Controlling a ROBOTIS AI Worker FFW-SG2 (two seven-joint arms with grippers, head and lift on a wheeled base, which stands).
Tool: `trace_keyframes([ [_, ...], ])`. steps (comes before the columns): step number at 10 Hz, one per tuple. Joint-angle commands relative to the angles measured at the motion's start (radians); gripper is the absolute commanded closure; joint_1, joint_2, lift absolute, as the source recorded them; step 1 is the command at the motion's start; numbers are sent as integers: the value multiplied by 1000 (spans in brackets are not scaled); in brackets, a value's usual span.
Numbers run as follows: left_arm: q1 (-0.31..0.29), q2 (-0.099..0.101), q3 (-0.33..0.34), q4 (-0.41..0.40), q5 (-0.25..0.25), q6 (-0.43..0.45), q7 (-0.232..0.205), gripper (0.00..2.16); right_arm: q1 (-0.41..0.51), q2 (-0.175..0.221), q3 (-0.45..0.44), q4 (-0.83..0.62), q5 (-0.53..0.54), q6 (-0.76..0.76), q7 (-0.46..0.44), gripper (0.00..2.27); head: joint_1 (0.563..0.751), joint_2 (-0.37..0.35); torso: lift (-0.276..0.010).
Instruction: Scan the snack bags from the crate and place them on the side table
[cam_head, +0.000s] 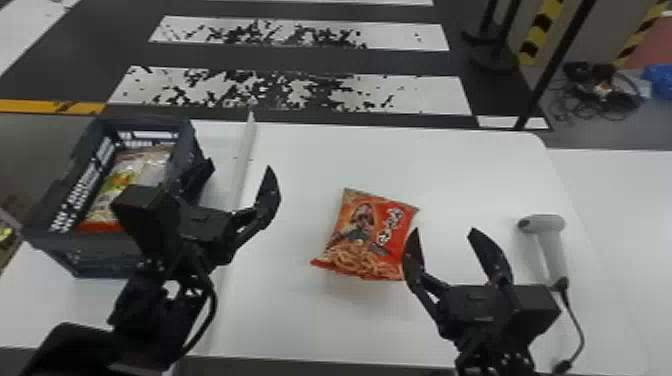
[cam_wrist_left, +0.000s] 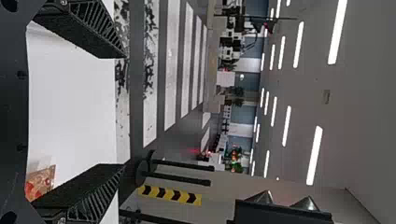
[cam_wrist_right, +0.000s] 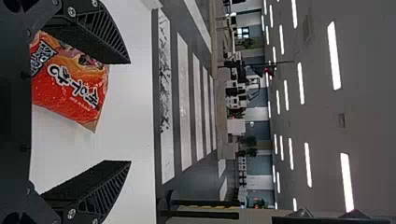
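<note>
Head view: one red snack bag (cam_head: 367, 230), with a curly orange print, on the white table (cam_head: 425, 160). My left gripper (cam_head: 241, 168) and right gripper (cam_head: 444, 230) are spread wide, empty. Outward: one scanner (cam_head: 547, 223); one crate (cam_head: 110, 246), its bags (cam_head: 132, 175) uncountable.

Red snack bag (cam_head: 370, 235), black-flecked white floor stripes (cam_head: 395, 37)

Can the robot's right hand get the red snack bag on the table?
Probably yes. The right hand is open near the red snack bag, and nothing lies on top of it. It would likely need to shift left a bit first.
</note>
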Motion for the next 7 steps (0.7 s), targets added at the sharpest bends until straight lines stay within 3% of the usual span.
trace_keyframes([
  [1,48,17,42,-13,-1,-31,-1,66,-14,0,-1,-32,-25,121,6,124,695,33,-81],
  [5,111,25,101,-22,18,-62,-18,80,-68,3,-32,-75,-180,428,43,110,695,109,-81],
  [7,114,25,101,-13,18,-62,-18,80,-74,9,-63,-153,-275,698,41,103,695,124,-81],
])
